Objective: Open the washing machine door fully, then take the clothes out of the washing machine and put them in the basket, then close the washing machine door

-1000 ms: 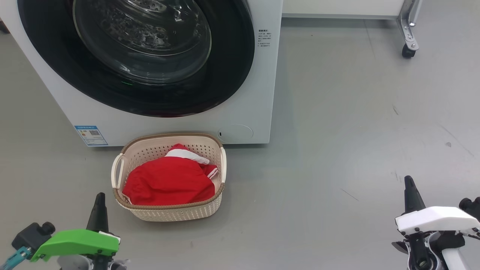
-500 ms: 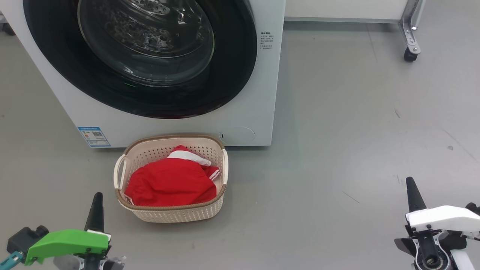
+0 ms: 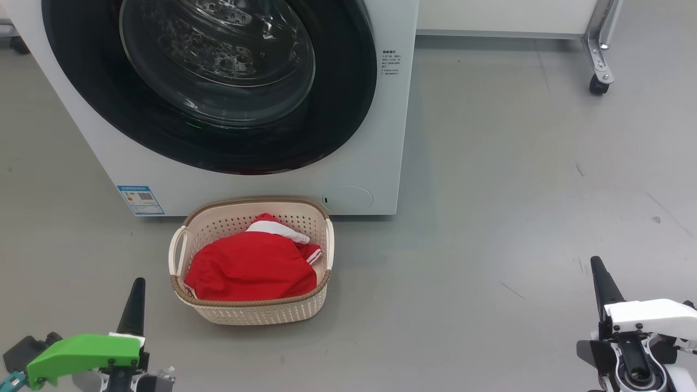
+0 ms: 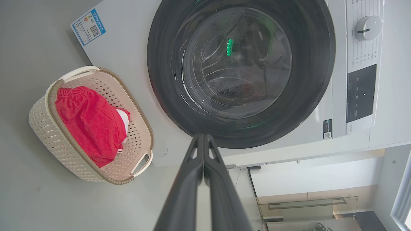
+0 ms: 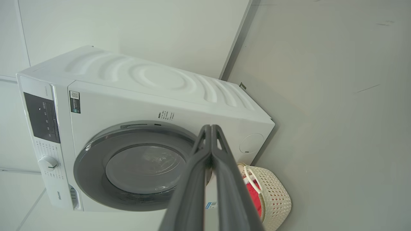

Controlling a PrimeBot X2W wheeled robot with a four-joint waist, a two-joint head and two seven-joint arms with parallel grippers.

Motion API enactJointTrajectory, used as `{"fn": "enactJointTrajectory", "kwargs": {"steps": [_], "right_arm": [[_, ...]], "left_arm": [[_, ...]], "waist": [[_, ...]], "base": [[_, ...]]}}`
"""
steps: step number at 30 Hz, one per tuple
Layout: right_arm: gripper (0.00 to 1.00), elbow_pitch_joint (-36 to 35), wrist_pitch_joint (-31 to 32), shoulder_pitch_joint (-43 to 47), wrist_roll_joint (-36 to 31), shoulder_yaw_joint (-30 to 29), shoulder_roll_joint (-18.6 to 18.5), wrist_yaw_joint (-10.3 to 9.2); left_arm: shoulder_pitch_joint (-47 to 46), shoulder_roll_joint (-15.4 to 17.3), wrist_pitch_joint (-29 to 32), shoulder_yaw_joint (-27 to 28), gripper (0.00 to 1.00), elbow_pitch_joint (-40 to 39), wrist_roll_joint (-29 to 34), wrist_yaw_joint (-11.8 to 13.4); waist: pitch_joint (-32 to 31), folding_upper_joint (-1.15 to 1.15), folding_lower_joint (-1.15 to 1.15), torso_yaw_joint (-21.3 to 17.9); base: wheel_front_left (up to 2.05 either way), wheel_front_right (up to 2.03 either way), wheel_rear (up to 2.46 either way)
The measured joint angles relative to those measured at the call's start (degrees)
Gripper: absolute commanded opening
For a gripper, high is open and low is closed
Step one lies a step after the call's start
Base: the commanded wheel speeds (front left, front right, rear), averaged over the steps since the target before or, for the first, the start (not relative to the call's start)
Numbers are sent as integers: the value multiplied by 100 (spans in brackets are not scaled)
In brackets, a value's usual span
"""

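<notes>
White front-loading washing machine (image 3: 381, 136): stands on the grey floor (image 3: 490, 218). Its blue label sticker (image 3: 140, 200) is at the lower corner of the front.

Round washing machine door with glossy black ring and clear glass bowl (image 3: 348, 81): lies closed against the front; the right wrist view shows the ring flush with the panel.

Cream perforated plastic basket with brown woven-look rim (image 3: 261, 313): on the floor just before the machine, below the door.

Bright red clothes with white trim (image 3: 250, 269): inside the basket, heaped towards its near wall.

Left gripper (image 3: 138, 286): dark fingers pressed together, empty, low at the basket's left and apart from it.

Right gripper (image 3: 597, 264): fingers pressed together, empty, well apart on the far right.

Change since a second ago: the whole head view has shifted a little right and down, so the camera moved; basket and machine keep their relation. Both grippers still sit low in the corners.
</notes>
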Motion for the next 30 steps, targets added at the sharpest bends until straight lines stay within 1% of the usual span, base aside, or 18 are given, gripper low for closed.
{"fn": "enactJointTrajectory", "kwargs": {"steps": [3,5,17,30], "right_arm": [[0,22,66,-24,221,-41,12,5],[0,26,94,-47,378,-73,15,47],[0,76,325,-60,1249,-252,37,141],[0,82,328,-77,1258,-268,43,154]], "left_arm": [[0,1,47,23,0,-23,-186,-1],[0,2,77,38,0,-37,-331,-38],[0,23,310,160,0,-104,-1146,-43],[0,26,310,168,0,-112,-1150,-44]], "waist": [[-11,0,0,9],[-19,0,0,16],[-62,0,0,52],[-62,0,0,51]], "base": [[0,0,0],[0,0,0],[0,0,0],[0,0,0]]}}
